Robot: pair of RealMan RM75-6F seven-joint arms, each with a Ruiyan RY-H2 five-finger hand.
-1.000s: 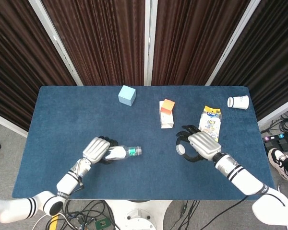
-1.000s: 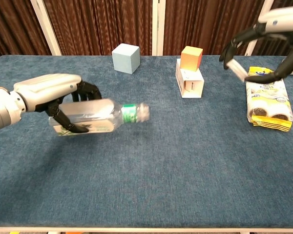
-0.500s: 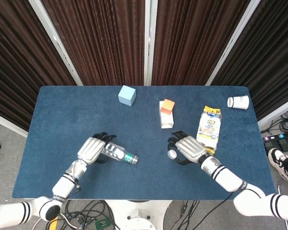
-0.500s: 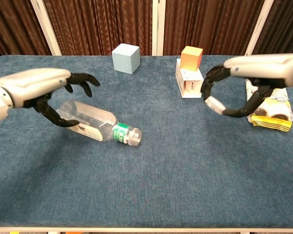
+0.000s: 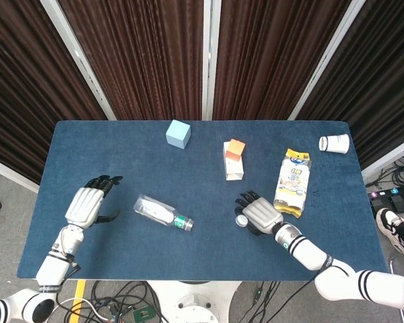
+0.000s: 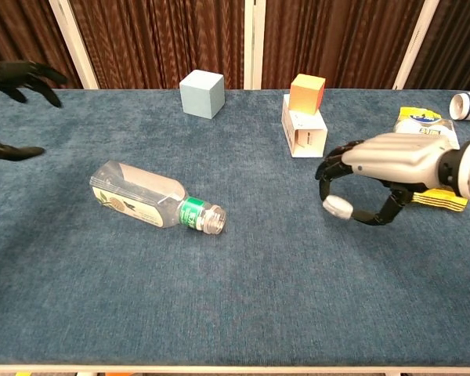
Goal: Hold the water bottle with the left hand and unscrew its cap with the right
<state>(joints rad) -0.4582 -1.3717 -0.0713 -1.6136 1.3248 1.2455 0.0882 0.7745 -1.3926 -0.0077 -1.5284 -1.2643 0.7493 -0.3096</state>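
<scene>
Water bottle (image 6: 150,197): lying on its side on the blue table (image 6: 243,298), uncapped, contents not discernible. White cap (image 6: 336,206): pinched in right hand (image 6: 392,166), right of the bottle. Left hand (image 5: 87,204): fingers spread, holding nothing, left of the bottle.

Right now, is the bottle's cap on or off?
Off. The bottle lies on its side with a bare open neck, and the right robot hand holds the white cap.
</scene>
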